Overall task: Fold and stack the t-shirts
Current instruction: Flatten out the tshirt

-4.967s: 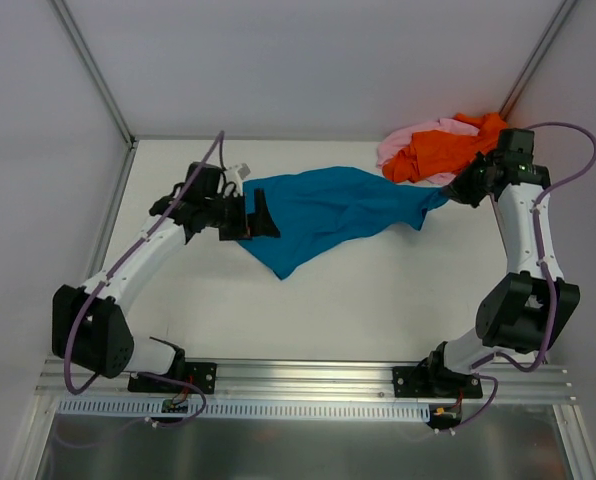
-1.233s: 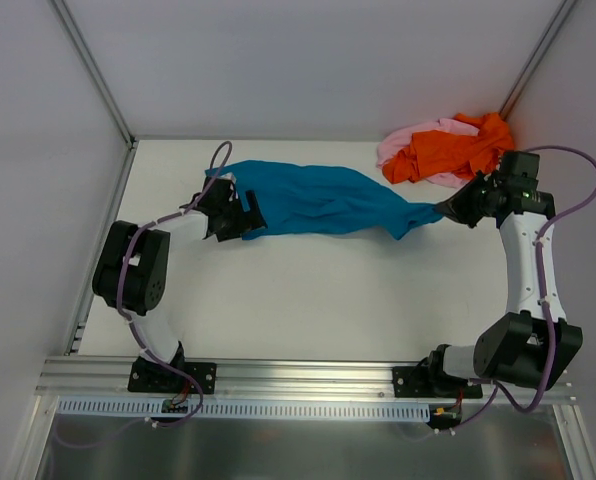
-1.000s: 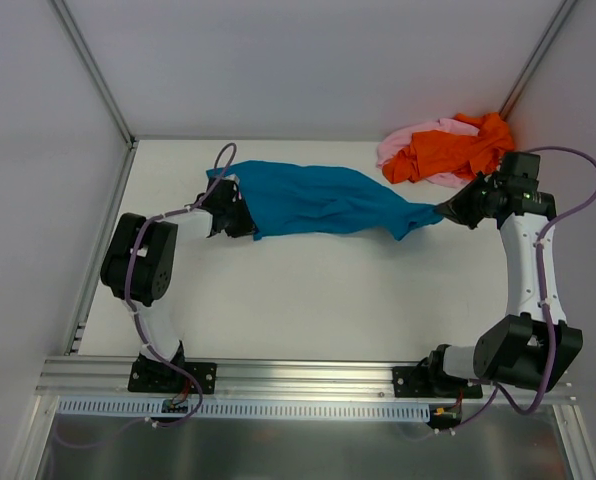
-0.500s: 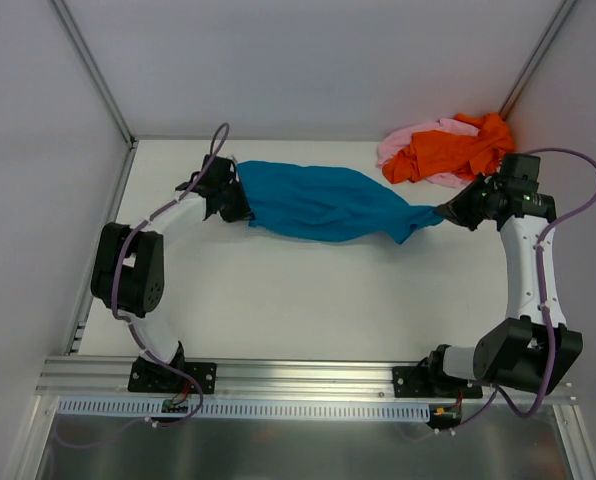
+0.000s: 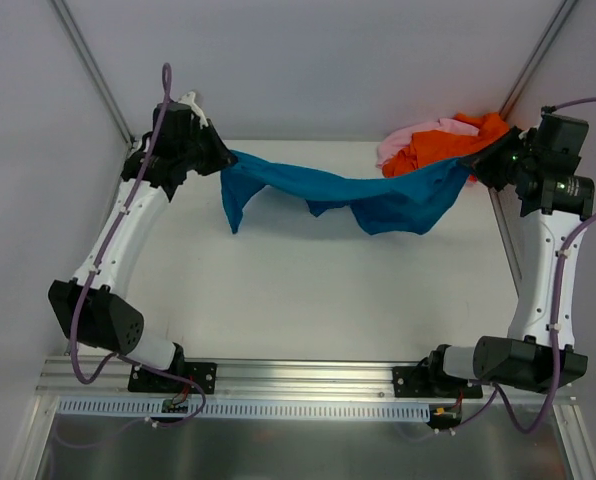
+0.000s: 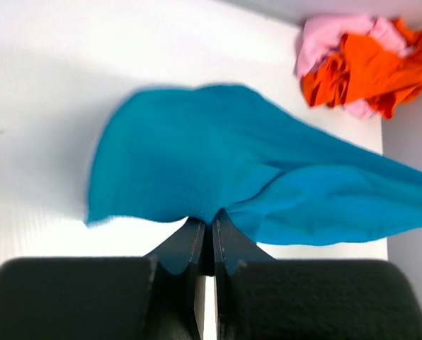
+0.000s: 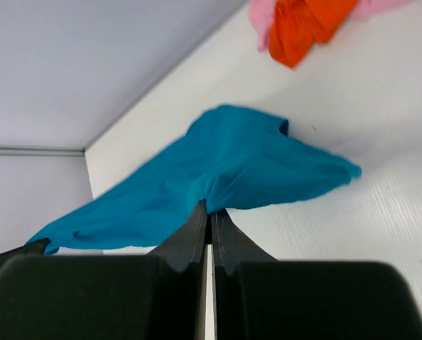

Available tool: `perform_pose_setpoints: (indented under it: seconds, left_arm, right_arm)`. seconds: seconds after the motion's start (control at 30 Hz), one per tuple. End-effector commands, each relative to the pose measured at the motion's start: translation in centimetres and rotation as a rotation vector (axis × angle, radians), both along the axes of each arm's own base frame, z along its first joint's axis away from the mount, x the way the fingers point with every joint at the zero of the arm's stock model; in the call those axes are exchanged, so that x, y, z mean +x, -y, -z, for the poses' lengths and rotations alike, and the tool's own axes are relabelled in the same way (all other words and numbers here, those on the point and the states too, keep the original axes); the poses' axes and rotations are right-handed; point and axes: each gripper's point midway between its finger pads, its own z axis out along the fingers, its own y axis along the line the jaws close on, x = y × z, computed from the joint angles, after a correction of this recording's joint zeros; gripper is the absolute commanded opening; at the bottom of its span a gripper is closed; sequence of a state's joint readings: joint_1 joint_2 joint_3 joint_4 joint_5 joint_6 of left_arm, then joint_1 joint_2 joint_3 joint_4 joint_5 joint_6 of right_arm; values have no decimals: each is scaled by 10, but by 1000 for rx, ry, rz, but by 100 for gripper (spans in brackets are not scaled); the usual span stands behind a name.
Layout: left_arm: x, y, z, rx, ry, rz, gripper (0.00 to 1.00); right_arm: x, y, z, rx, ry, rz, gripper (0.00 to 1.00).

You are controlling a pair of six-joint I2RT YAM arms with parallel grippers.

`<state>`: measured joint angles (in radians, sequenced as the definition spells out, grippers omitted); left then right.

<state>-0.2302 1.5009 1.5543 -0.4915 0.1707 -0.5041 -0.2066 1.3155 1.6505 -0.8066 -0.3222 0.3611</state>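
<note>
The teal-blue t-shirt [image 5: 358, 195] hangs stretched in the air between both arms, sagging in the middle above the table. My left gripper [image 5: 221, 160] is shut on its left end, high at the back left. My right gripper [image 5: 475, 163] is shut on its right end, high at the back right. In the left wrist view the teal-blue t-shirt [image 6: 218, 170] fans out from the pinched left gripper [image 6: 207, 221]. The right wrist view shows the teal-blue t-shirt [image 7: 218, 177] bunched in the right gripper [image 7: 209, 210]. The orange t-shirt [image 5: 448, 145] and pink t-shirt [image 5: 403, 140] lie crumpled together at the back right corner.
The white table [image 5: 318, 290] is walled at the back and on both sides. A metal rail [image 5: 308, 380] with both arm bases runs along the near edge. The orange and pink pile lies just behind the right gripper.
Both arms have risen, lifting the teal-blue t-shirt off the table and leaving it sagging between them. The left gripper closed on the shirt's left end and swung up to the back left.
</note>
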Motion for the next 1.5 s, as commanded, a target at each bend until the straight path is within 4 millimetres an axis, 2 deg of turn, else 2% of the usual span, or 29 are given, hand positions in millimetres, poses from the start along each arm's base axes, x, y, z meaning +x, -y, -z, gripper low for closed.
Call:
perform_pose_setpoints:
  seconds: [0.0,0.23,0.27,0.37,0.57,0.7,0.8,0.9,0.93,1.0,1.03,1.1,1.13,1.2,1.3,1.33,1.47]
  left_arm:
    - [-12,-28,-54,11,112,-58,0]
    - [-25,-53,-103,30,234,-107,0]
    - [-26,-56,-112,32,256,-113,0]
    - [-28,-62,-130,40,301,-130,0]
    - [-28,-67,-141,23,325,-148,0]
    - [-30,-67,-156,19,362,-148,0]
    - [-33,-66,-169,3,389,-147,0]
    - [-42,-64,-192,-23,438,-138,0]
    - [-51,-62,-208,-39,467,-122,0]
    - [-61,-58,-226,-60,495,-102,0]
    - [-74,-57,-241,-71,524,-86,0]
    - [-88,-56,-253,-83,545,-77,0]
    - [-102,-56,-262,-89,565,-67,0]
    - [-125,-58,-274,-107,598,-71,0]
    - [-144,-58,-282,-125,624,-64,0]
    - [-157,-59,-289,-131,651,-61,0]
    - [-183,-62,-306,-144,721,-59,0]
  right_arm:
    - [9,5,-47,-6,121,13,1]
    - [19,-1,-91,12,247,-13,1]
    - [17,-1,-102,5,275,-17,0]
    - [19,0,-113,-4,301,-16,1]
    - [17,0,-131,-15,352,-16,0]
    - [8,1,-147,-32,397,-5,1]
    - [0,0,-160,-37,439,-1,1]
    - [-8,-2,-177,-46,499,-2,1]
    - [-15,-2,-186,-55,526,6,1]
    - [-27,-2,-206,-63,587,22,0]
    - [-37,-3,-216,-72,623,35,1]
    - [-51,-3,-234,-85,677,53,1]
    - [-62,-3,-243,-92,708,67,1]
    - [-76,-5,-260,-106,764,77,1]
    - [-100,-7,-282,-127,838,99,1]
    - [-105,-6,-288,-132,856,110,1]
    - [-128,-9,-313,-138,938,130,1]
